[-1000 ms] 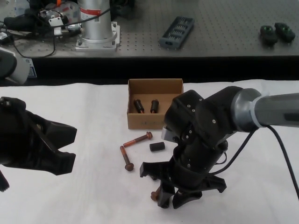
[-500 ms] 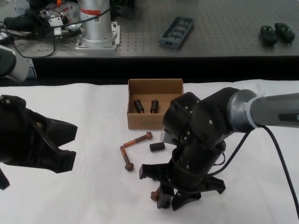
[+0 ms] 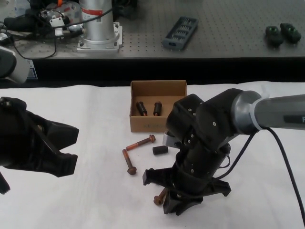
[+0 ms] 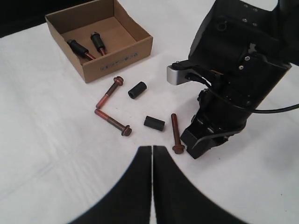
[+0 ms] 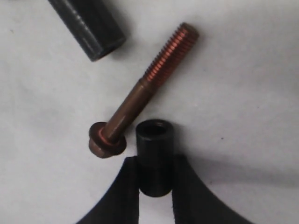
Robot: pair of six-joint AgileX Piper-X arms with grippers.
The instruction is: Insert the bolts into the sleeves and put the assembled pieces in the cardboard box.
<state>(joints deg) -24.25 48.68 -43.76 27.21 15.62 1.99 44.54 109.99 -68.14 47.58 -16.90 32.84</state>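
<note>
Grips sleeve [image 5: 154, 156] in right fingers [image 5: 117, 198], wrist pointed down at tabletop [image 3: 95, 205] beside bolt [image 5: 140, 100]. Holds left fingers [image 4: 135, 186] closed, empty, above tabletop.

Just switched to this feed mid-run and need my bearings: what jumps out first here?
The right claw, low over the white cloth, grips a black sleeve, with a copper-coloured bolt lying loose right beside it. Beyond it the cardboard box holds two assembled pieces, and two more bolts lie on the cloth between the box and the claw.
</note>
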